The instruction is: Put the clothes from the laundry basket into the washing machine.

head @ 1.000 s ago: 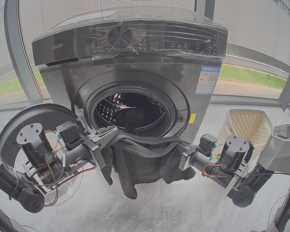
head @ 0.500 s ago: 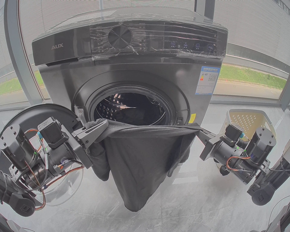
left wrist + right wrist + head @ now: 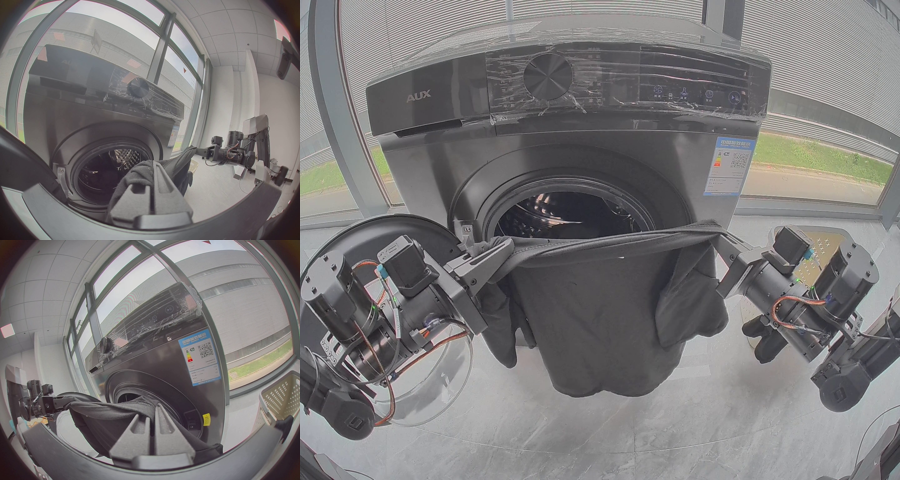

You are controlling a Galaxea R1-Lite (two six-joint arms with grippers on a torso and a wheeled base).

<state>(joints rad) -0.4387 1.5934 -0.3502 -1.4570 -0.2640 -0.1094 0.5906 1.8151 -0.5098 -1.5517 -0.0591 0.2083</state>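
I'm holding the shirt [image 3: 600,312] stretched before the washer [image 3: 569,144], left gripper [image 3: 501,251] and right gripper [image 3: 724,241] both clamping its edge.

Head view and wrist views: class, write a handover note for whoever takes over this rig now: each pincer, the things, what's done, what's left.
Left pincer: shut on the dark garment, at one top corner.
Right pincer: shut on the other corner.
Garment hangs stretched between them before the washing machine, its drum open.
Done: garment is out of the laundry basket.
Left: feed it into the drum, release, check the basket for more.
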